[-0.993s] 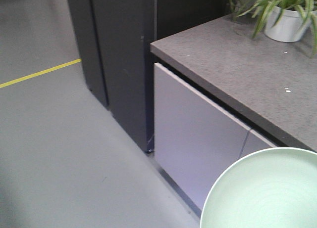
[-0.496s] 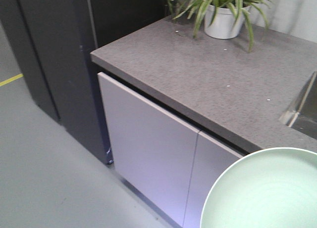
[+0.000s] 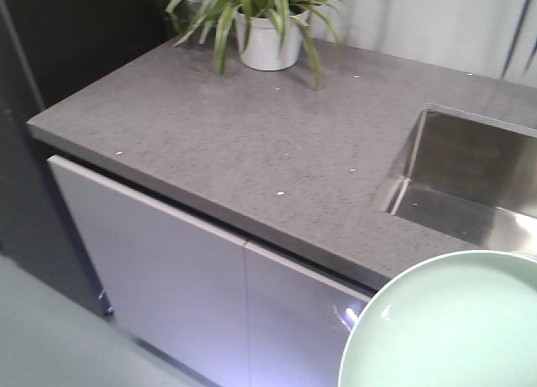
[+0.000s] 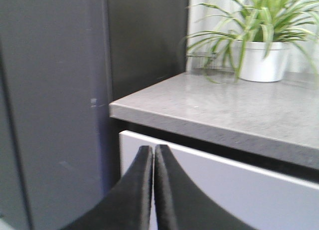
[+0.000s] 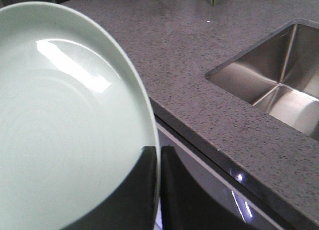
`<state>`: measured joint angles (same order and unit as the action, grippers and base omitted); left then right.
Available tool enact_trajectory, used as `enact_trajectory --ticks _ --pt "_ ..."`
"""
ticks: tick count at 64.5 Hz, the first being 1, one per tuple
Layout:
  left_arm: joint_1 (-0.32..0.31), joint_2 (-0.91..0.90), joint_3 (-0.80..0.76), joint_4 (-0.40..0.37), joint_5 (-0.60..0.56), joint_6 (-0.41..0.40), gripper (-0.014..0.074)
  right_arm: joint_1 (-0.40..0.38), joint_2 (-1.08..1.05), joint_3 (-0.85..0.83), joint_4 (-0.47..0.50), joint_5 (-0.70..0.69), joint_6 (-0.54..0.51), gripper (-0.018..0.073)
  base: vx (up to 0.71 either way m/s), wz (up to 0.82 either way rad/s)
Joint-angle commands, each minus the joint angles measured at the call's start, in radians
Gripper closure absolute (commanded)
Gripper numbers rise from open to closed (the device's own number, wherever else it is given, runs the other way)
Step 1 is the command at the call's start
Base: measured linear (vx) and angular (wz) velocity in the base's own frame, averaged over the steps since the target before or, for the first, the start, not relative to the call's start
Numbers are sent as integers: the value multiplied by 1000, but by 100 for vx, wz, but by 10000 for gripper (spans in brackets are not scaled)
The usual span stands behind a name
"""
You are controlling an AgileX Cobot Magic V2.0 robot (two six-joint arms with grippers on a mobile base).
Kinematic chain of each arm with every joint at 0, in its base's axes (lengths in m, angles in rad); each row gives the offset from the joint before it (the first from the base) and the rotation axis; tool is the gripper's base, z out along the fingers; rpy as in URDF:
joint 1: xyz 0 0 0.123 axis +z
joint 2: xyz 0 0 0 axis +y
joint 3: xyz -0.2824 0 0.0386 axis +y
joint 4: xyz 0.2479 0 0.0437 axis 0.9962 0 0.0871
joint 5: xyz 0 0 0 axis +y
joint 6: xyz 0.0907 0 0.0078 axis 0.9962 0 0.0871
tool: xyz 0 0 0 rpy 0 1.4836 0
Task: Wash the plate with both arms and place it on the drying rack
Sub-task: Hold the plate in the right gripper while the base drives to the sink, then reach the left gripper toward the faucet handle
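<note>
The right gripper [image 5: 158, 151] is clamping the mint-green plate [image 5: 65, 130] by a thin bit of rim, holding it out in front of the cabinet doors [image 3: 168, 278], just off the counter [image 3: 252, 143]. The left gripper [image 4: 153, 151] is pressing its jaws together on nothing. With so slight a pinch, I'd say the plate is risking a slip or pivot, or clipping the counter edge heading for the sink [image 3: 470, 177]. Farther back, a potted plant [image 3: 267, 34] is sitting by the wall.

A kitchen: grey countertop [image 3: 235, 152], steel sink [image 3: 470, 181], cabinet doors [image 3: 168, 278]
</note>
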<state>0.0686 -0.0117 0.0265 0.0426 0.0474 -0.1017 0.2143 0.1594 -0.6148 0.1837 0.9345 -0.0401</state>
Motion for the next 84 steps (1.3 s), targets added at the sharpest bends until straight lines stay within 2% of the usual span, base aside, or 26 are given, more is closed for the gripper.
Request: enact_trajectory --ticks 1,84 --pt "1 -15 15 -5 -74 -9 602 -3 14 -23 5 -75 0 564 10 -40" --pt "1 -15 15 -5 -74 -9 602 -3 14 -23 5 -75 0 564 8 -32"
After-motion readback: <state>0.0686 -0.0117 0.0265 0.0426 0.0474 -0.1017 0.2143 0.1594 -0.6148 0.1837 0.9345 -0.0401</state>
